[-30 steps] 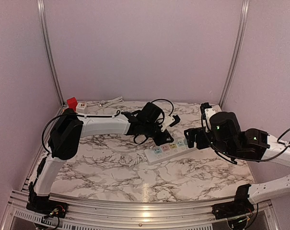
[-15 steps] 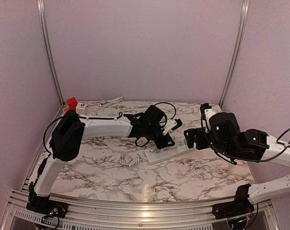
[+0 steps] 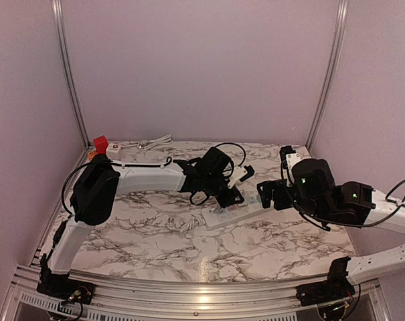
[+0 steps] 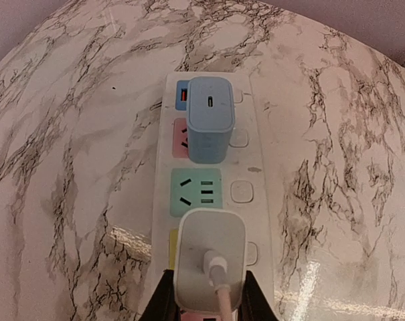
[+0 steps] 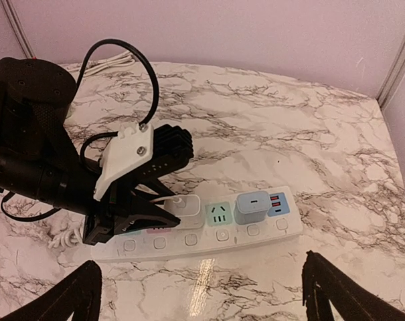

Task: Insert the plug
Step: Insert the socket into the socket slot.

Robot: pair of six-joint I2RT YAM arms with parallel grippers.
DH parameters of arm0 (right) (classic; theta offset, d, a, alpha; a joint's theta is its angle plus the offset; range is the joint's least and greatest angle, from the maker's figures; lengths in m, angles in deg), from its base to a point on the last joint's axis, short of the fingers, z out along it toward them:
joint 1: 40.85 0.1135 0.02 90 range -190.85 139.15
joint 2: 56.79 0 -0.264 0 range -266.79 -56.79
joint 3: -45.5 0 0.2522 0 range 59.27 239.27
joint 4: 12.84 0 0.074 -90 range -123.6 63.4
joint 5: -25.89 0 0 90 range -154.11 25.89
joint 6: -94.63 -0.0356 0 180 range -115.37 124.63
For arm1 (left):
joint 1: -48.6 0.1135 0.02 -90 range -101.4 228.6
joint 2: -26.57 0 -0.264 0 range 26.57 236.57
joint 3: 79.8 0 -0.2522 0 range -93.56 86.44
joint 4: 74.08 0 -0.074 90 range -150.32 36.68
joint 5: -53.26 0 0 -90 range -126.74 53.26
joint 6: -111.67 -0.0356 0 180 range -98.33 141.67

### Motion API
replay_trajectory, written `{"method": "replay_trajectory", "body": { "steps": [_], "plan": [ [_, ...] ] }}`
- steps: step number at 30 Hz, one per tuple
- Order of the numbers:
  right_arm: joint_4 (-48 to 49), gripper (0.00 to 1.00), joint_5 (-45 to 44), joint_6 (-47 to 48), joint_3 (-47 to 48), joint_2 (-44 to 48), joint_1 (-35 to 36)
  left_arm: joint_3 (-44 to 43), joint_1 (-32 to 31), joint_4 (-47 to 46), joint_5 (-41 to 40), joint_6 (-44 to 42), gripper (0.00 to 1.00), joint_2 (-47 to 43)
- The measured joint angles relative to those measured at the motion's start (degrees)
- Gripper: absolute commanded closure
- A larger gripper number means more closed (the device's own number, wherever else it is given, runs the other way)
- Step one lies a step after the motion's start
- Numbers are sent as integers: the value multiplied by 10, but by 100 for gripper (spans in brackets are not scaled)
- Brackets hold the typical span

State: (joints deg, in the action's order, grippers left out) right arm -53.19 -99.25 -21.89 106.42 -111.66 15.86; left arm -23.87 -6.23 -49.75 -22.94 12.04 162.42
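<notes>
- The marble tabletop [image 3: 155, 247] carries a white power strip [image 4: 259, 154], lying slantwise at about mid-table.
- The right pincer [image 5: 202, 301] hangs near the strip's right end, at roughly 3 o'clock of it in the overhead view. Its jaws are spread wide and grip nothing.
- From the left wrist, a green socket [image 4: 196, 192] lies open just past the plug at 12 o'clock. Beyond it a blue adapter [image 4: 211, 119] stands over the pink socket and partly covers the USB panel at the far end.
- At the tabletop's far edge, around 11 o'clock, a red block [image 3: 100, 144] and a white cord [image 3: 148, 142] lie by the back wall, well apart from the strip.
- From overhead the left wrist hides the strip's middle.
- In the left wrist view the strip's near end is cut off at the lower edge.
- The plug's own body covers its prongs, so I cannot tell whether it is fully seated.
- The white plug [image 4: 211, 257] is clamped in the left pincer [image 4: 209, 297], jaws narrow, one finger on each flank.
- The plug stands upright on the strip over the yellow socket, and its cable runs out toward 6 o'clock.
</notes>
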Motion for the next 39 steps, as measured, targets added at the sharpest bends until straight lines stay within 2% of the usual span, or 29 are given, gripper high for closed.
{"method": "replay_trajectory", "body": {
  "steps": [14,28,39],
  "plan": [
    [1,1,0,-1,-2,0,0,-2,-1,-2,-5,5,100,5],
    [3,2,-2,1,-2,0,0,14,-17,-23,-53,13,100,2],
    [5,1,-2,2,-2,-7,0,5,-19,12,-61,13,100,1]
  ]
}}
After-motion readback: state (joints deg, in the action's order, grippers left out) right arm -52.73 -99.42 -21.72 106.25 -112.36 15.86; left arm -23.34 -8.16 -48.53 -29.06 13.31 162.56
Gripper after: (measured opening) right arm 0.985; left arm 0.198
